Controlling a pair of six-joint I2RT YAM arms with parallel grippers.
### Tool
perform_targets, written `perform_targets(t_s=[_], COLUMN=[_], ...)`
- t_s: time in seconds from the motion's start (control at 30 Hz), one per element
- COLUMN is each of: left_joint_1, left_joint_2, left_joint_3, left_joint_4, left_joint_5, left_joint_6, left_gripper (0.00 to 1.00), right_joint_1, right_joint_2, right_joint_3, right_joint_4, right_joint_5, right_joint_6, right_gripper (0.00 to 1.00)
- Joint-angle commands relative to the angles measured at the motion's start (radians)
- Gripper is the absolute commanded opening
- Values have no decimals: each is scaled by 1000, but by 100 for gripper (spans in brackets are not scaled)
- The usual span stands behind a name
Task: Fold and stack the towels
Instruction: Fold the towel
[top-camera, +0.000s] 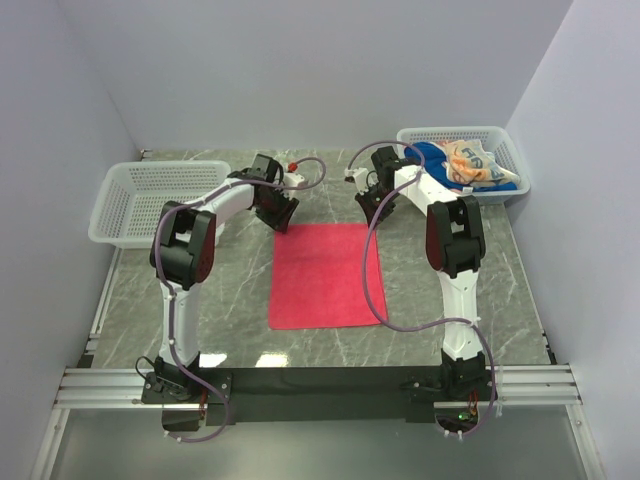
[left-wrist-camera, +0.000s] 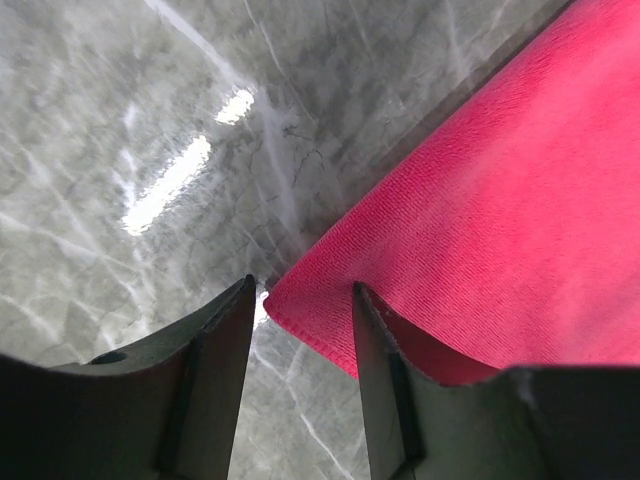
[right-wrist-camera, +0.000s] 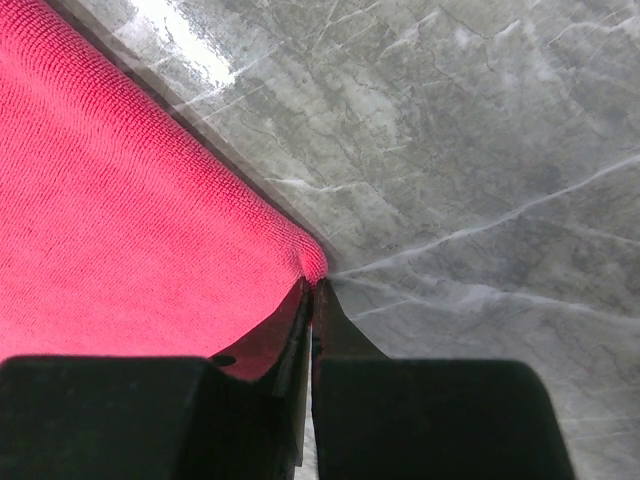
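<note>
The red towel (top-camera: 322, 275) was spread flat as a single rectangle on the grey table (top-camera: 220, 300), just beyond the arm bases. At its far left corner the left gripper (top-camera: 283, 222) was held low over the table with its jaws roughly half apart. The corner of the cloth was seen lying between the two fingers (left-wrist-camera: 215, 350) with nothing clamped, and whether either finger touched the cloth could not be told. At the red towel's far right corner the right gripper (top-camera: 368, 220) was closed tight. Its fingertips (right-wrist-camera: 300, 300) were pressed together on the very tip of that corner, where the cloth was slightly puckered. Farther back, left of the red towel, a white left basket (top-camera: 150, 200) was set on the table. Farther back to the right, a right basket (top-camera: 455, 133) was set, and in it a blue towel (top-camera: 432, 152) and a printed towel (top-camera: 470, 162) were heaped together.
</note>
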Motion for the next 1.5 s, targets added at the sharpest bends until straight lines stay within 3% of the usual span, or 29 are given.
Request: perform_targets(t_s=[0.0, 0.3, 0.5, 0.63, 0.77, 1.23, 1.47], left_joint_1=[5, 17, 34, 49, 55, 57, 37], left_joint_2=[28, 78, 100, 104, 83, -356, -634], left_joint_3=[27, 47, 79, 100, 122, 74, -50], left_joint_4=[-11, -36, -54, -37, -34, 98, 144], left_joint_5=[3, 1, 18, 46, 39, -76, -66], left_joint_6=[21, 26, 35, 39, 39, 1, -13], left_gripper=[49, 42, 25, 5, 1, 1, 1], right_joint_1=[6, 7, 9, 6, 3, 1, 3], right_joint_2=[-25, -21, -15, -33, -93, -470, -683], right_joint_3=[-26, -16, 0, -1, -10, -70, -187], right_joint_4=[-8, -9, 3, 47, 125, 340, 376], right_joint_5=[24, 26, 30, 18, 21, 118, 93], right_joint_6=[-15, -21, -18, -1, 23, 122, 146], right_gripper=[0, 0, 0, 0, 0, 0, 0])
